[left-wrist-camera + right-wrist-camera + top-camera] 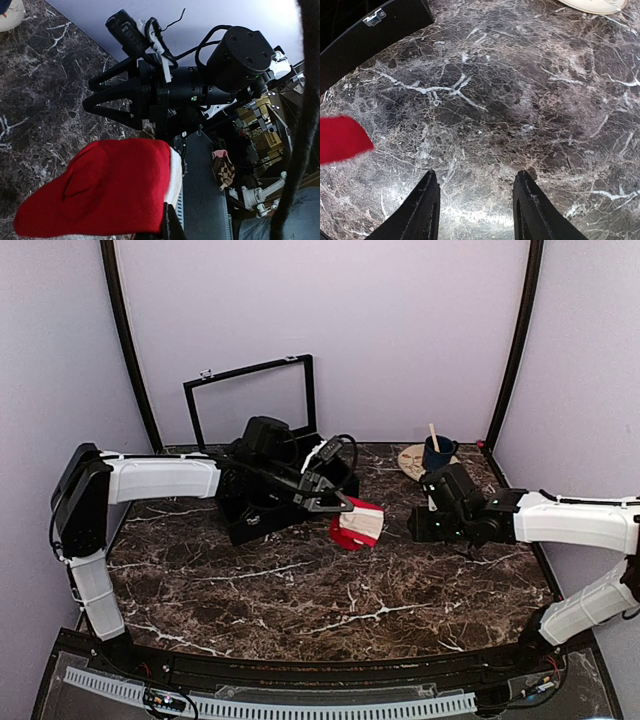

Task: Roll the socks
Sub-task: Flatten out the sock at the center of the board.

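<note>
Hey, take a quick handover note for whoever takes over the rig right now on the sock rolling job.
Left hand: shut on the socks, pinching them at one edge near the middle of the marble table, just right of the black case.
Right hand: open and empty, above bare marble to the right of the socks, pointing toward them.
Done: the socks are gripped by one hand.
Left: no roll shows yet; the fabric looks flat or loosely folded. The likely next step is bringing the other hand in to help roll.
</note>
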Robot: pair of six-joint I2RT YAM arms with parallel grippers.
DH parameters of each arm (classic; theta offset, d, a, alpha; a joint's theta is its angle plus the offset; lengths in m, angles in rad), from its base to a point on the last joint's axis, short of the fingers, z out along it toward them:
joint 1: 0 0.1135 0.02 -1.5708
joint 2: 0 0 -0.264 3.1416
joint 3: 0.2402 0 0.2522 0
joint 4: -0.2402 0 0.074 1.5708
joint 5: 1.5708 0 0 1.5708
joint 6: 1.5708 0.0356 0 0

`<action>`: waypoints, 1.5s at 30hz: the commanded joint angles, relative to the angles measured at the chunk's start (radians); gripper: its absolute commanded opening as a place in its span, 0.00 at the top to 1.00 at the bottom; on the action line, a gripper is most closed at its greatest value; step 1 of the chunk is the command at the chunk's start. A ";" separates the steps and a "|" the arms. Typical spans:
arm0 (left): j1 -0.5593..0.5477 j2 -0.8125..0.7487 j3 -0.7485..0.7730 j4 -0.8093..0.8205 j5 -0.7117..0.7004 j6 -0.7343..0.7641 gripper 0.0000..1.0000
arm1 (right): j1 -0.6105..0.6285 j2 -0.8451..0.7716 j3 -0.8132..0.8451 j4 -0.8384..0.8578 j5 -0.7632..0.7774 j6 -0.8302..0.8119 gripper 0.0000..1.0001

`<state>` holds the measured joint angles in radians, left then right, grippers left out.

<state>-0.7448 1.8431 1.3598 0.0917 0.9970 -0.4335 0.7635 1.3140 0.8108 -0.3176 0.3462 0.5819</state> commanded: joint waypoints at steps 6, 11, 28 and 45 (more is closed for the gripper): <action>-0.037 0.127 0.096 0.020 0.250 -0.111 1.00 | -0.009 -0.126 -0.046 -0.058 0.057 0.038 0.52; -0.042 0.168 0.133 0.059 0.264 -0.141 1.00 | -0.009 -0.131 -0.054 -0.041 -0.038 0.013 0.52; 0.003 0.202 0.225 0.132 0.224 -0.152 1.00 | 0.067 -0.116 -0.180 0.253 -0.576 0.104 0.58; 0.004 0.169 0.203 0.250 0.213 -0.244 1.00 | 0.093 0.025 -0.263 0.721 -0.700 0.351 0.72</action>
<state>-0.7387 2.0514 1.5555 0.3206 1.2121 -0.6788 0.8505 1.3273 0.5678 0.2634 -0.3374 0.8631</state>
